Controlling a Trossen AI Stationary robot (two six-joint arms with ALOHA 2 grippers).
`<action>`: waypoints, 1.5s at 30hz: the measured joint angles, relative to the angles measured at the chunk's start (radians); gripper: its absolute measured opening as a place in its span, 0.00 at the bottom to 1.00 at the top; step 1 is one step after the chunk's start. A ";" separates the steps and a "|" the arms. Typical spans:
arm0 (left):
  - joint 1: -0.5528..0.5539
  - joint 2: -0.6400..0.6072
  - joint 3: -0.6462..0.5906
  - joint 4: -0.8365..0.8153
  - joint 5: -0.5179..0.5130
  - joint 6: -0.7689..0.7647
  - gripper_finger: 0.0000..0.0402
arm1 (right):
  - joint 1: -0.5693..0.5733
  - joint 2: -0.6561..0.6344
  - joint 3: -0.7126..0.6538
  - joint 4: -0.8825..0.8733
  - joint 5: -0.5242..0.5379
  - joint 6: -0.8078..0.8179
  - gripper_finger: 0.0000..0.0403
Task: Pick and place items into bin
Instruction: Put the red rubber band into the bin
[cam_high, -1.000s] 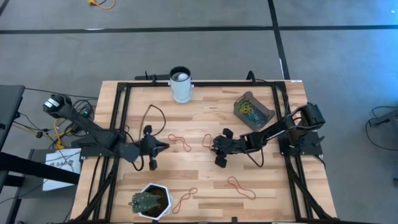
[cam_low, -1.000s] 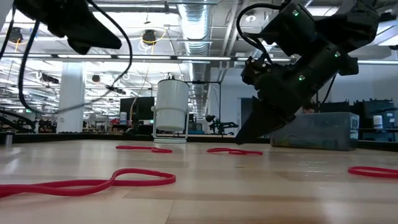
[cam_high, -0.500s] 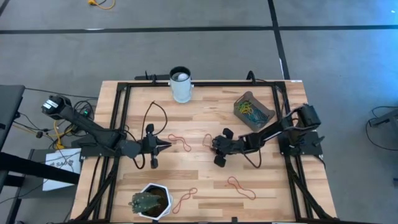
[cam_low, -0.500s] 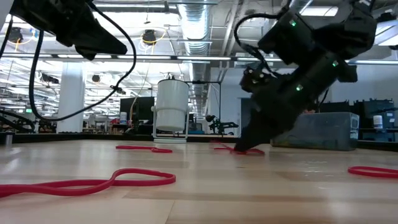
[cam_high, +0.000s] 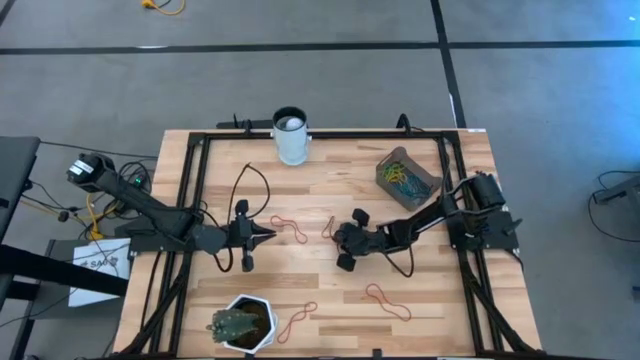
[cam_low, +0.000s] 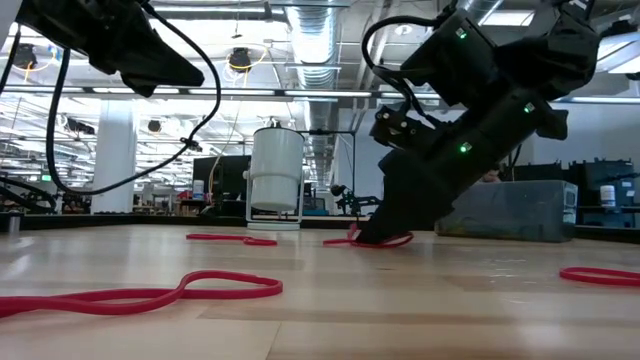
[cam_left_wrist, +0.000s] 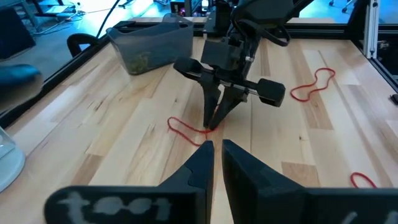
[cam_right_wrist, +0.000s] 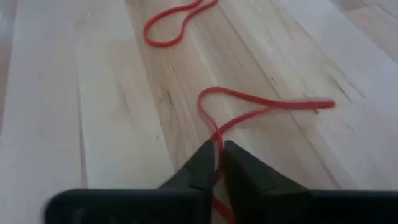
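Observation:
My right gripper (cam_high: 335, 233) is near the table's middle, its fingers shut on a red rubber band (cam_right_wrist: 261, 102) that lies on the wood. My left gripper (cam_high: 264, 234) hovers shut to the left, pointing at it, beside another red band (cam_high: 291, 229). Two more red bands lie nearer the near edge (cam_high: 387, 301) (cam_high: 297, 320). The bin (cam_high: 407, 175), a dark translucent tray with several coloured bands in it, stands at the far right. My right gripper pinches the red band at a strand near its middle (cam_right_wrist: 216, 144), between the two fingertips (cam_left_wrist: 211, 124). The fingers come from above, slanting down from the table's right. The held strand is still down at the wood; the band's other loop lies on the table.
A white cylindrical cup (cam_high: 291, 135) stands at the far edge. A white hexagonal plant pot (cam_high: 243, 323) sits at the near edge, left. Black frame rails (cam_high: 196, 200) run along the table's sides. Bare wood lies between the held band and the bin.
My right gripper has come down onto the red band and moved a little toward the table's left. The band has slid leftward with it, and its held strand is still down at the wood. My left gripper has moved slightly toward the right.

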 joint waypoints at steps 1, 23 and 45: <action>0.000 0.000 0.000 0.000 -0.001 0.000 0.06 | 0.001 0.000 -0.001 0.008 -0.009 -0.001 0.06; 0.000 0.006 0.001 -0.009 -0.001 -0.083 0.06 | 0.115 -0.901 -0.006 -0.994 0.387 0.139 0.00; 0.000 0.007 0.001 -0.024 -0.009 -0.110 0.06 | 0.011 -1.157 -0.249 -1.348 0.417 0.712 0.00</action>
